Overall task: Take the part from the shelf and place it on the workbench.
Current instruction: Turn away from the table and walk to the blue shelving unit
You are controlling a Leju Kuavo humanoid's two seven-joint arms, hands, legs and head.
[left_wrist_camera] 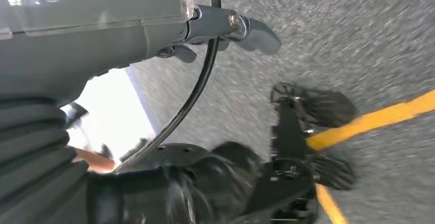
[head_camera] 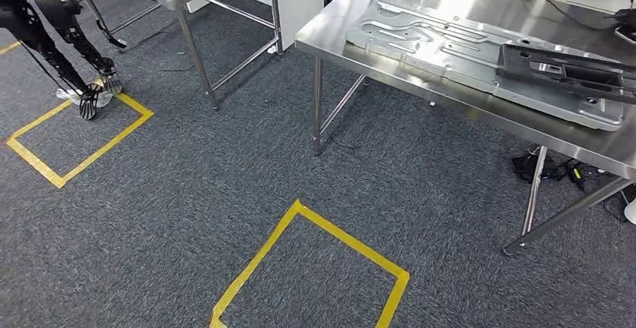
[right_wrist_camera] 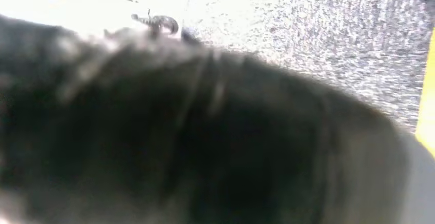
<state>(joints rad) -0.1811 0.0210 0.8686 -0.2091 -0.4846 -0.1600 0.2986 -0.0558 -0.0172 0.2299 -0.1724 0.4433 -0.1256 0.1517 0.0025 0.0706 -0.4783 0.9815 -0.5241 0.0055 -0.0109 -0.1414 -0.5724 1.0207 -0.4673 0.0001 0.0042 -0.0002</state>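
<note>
We are looking at the worktop, where a flat metal part is lying. We are judging this a walking step. Our left hand is holding nothing, fingers apart; the right hand's state we cannot tell.

The head view looks forward and down from high on the robot, taking in grey carpet, yellow tape squares on it, and the near corner of a steel desk at the upper right, all at some distance. The left wrist view sits close behind the left robot hand, aimed down at the floor, blurred and turned; it shares the carpet and a tape line with the head view. The right wrist view is very near something dark and out of focus; carpet and a tape strip show past it.
</note>
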